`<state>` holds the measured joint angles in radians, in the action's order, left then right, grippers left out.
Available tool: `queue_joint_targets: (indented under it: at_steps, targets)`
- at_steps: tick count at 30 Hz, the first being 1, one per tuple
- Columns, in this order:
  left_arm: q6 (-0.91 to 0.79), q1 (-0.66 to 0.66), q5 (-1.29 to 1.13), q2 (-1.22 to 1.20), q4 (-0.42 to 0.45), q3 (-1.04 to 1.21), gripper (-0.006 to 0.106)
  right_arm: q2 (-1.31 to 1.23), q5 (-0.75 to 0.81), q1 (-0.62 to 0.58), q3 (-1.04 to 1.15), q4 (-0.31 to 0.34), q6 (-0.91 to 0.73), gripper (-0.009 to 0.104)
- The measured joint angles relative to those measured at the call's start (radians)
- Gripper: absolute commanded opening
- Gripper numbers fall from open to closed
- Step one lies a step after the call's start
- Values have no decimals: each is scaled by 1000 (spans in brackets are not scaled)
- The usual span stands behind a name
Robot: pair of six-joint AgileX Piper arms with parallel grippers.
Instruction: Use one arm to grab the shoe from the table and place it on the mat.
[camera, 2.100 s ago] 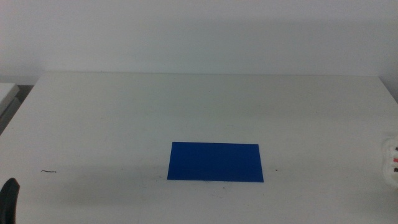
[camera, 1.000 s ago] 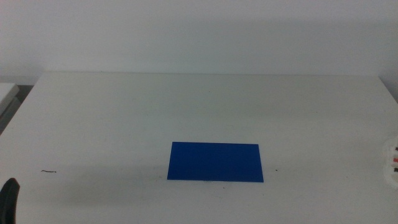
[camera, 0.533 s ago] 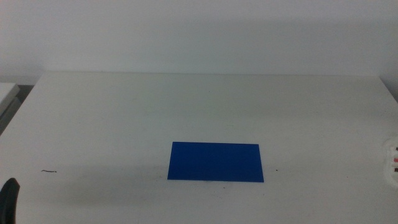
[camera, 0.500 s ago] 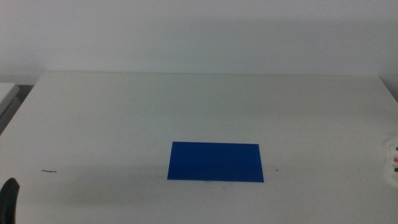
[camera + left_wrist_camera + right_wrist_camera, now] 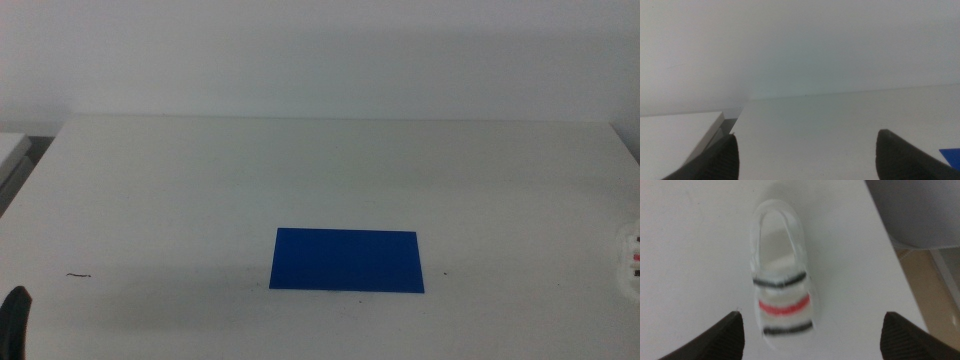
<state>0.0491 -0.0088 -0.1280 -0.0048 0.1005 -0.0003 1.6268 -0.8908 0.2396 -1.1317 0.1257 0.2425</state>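
Observation:
The blue mat (image 5: 346, 260) lies flat on the white table (image 5: 300, 170), front of centre. The white sandal (image 5: 632, 258) with its red strap shows only as a sliver at the picture's right edge. In the right wrist view the whole sandal (image 5: 782, 280) lies on the table, blurred. My right gripper (image 5: 812, 325) hangs open above it, one jaw on each side of the strapped end, not touching it. My left gripper (image 5: 807, 160) is open and empty; it shows as a dark tip (image 5: 14, 320) at the bottom left. A mat corner (image 5: 951, 154) shows in the left wrist view.
The sandal lies close to the table's right edge (image 5: 880, 240), with floor beyond it. A small dark speck (image 5: 78, 275) lies at the front left. A second white surface (image 5: 675, 135) stands beside the table's left end.
The sliver of sandal at the right edge looks slightly narrower than before. The mat and the left gripper have not moved.

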Motion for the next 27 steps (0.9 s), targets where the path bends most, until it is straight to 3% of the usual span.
queue_joint_targets:
  at_steps: [12, 15, 20, 21, 27]
  targets:
    - [0, 0, 0, 0, 0, 0, 94, 190, 123, 0, 0, -11, 2, 89]
    - [0, 0, 0, 0, 0, 0, 94, 215, 128, -2, 0, -15, 2, 74]
    - [0, 0, 0, 0, 0, 0, 94, 232, 135, -23, 0, -15, 31, 20]
    - [0, 0, 0, 0, 0, 0, 94, 232, 130, -30, -1, -11, 49, 14]
    - [0, 0, 0, 0, 0, 0, 94, 186, -42, -178, -62, 70, 265, 16]
